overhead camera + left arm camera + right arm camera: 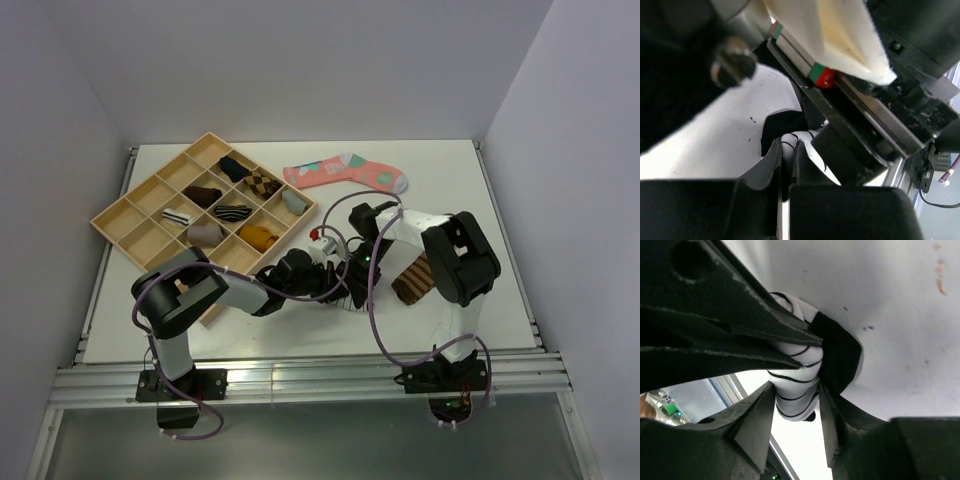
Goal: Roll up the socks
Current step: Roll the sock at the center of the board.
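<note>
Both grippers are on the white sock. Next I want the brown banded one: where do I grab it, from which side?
Grip the brown sock at its exposed near-left end, coming down from above with the jaws set across its width. It lies flat and slanted on the table, and the right arm covers its far part, so that end is probably the only clear hold.

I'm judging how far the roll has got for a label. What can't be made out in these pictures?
1. White striped sock: in the top view it is buried under the left gripper and right gripper, so how far it is rolled is hidden.
2. The same sock in the left wrist view: only a sliver shows, because the right gripper's body blocks the rest.
3. Brown sock: in the top view the right arm overlaps one end.
4. Socks in the tray: too small in the top view to read their patterns.
</note>
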`<move>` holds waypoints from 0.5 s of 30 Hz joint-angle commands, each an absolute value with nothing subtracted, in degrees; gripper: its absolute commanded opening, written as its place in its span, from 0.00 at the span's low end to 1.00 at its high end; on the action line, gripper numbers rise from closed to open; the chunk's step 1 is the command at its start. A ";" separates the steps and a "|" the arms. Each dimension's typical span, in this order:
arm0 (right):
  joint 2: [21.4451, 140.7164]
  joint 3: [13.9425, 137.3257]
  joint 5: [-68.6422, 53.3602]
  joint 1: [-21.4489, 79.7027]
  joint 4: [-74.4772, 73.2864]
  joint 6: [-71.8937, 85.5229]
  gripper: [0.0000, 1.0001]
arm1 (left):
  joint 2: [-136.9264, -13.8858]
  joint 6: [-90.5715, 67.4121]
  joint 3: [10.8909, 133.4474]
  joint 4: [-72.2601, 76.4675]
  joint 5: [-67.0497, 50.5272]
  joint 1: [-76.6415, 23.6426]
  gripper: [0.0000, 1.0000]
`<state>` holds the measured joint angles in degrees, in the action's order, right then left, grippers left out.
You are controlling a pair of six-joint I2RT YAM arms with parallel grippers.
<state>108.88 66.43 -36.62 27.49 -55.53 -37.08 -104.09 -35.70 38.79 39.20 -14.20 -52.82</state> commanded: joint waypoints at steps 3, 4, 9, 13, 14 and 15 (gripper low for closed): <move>107.05 65.57 -27.69 27.51 -45.70 -33.58 0.52 | -108.28 -36.30 39.46 30.77 -11.16 -54.23 0.00; 107.14 65.65 -27.86 27.51 -45.96 -33.84 0.53 | -108.54 -36.30 39.72 30.33 -11.16 -54.23 0.00; 108.71 66.35 -27.60 27.42 -45.35 -32.96 0.56 | -110.04 -36.91 40.25 30.76 -11.60 -54.58 0.00; 109.34 66.88 -26.98 27.42 -44.65 -32.26 0.57 | -110.30 -37.27 40.43 31.03 -11.69 -54.76 0.00; 109.42 67.06 -26.81 27.42 -44.65 -32.08 0.57 | -110.30 -37.18 40.60 30.59 -11.43 -54.84 0.00; 109.60 67.23 -26.81 27.42 -44.65 -31.91 0.58 | -110.30 -37.18 40.69 30.50 -11.43 -54.84 0.00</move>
